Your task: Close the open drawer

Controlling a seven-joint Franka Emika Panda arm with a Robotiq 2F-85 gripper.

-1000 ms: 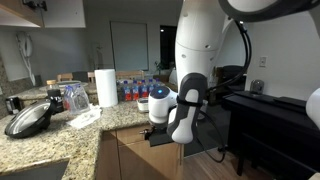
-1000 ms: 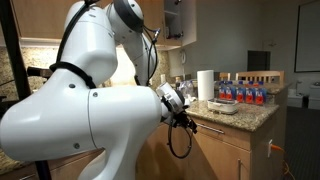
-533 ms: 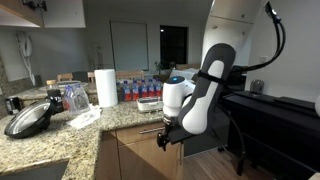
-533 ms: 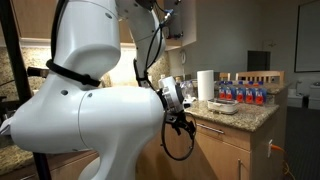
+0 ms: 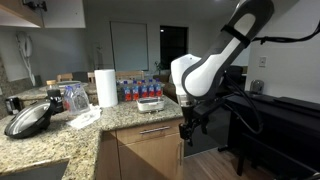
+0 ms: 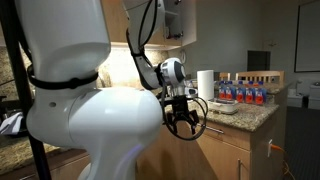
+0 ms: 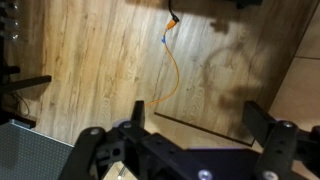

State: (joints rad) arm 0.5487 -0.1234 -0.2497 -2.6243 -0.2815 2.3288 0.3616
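Your pincer hangs wide open and empty just beside the outer corner of the drawer, above free floor. The drawer front lies under the bench edge, seemingly level with the cabinet.

drawer matt wood; countertop speckled polished stone; arm glossy white

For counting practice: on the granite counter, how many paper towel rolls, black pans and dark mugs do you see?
Paper towel roll: 1
Black pan: 1
Dark mug: 1
Total: 3
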